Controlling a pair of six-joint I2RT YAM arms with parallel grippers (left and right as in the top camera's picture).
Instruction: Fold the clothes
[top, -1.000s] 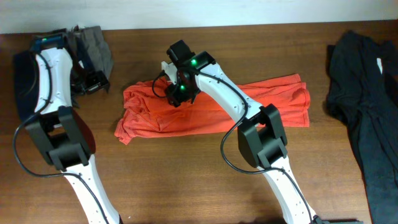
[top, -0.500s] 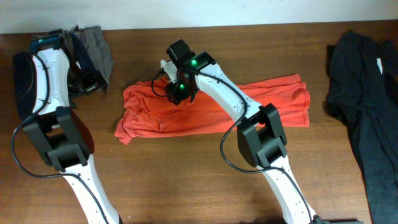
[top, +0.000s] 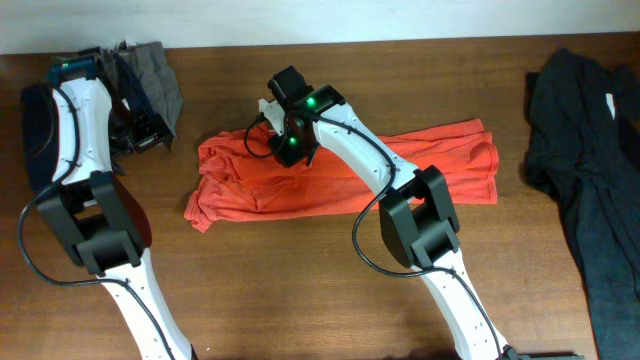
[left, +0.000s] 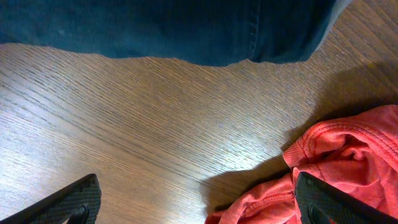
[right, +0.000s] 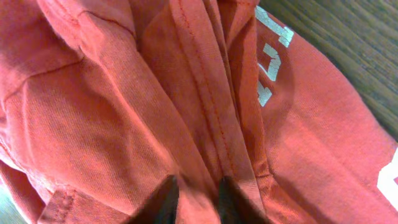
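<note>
Nearest: bare strip of table (top: 300, 290), brown wood grain, open along front of shirt hem. Mid-table: orange-red T-shirt (top: 420, 165) lying crosswise, soft fine knit, rumpled at left end, flatter at right, white lettering on one fold. Right fingers (right: 166, 200) closing on raised seamed fold near shirt's upper left. Left fingers (left: 68, 202) spread wide over bare wood, just beside shirt's left end. Right edge: black garment (top: 590, 180), limp heap running out of frame. Far left corner: grey garment (top: 160, 80), crumpled; navy garment (top: 35, 125) beside.

T-shirt (top: 450, 160): orange-red, white lettering (right: 272, 59)
left garment (left: 155, 25): navy
corner garment (top: 158, 78): grey
right garment (top: 590, 180): black
surface (top: 300, 290): brown wood grain
arms (top: 352, 148): white, black joints
</note>
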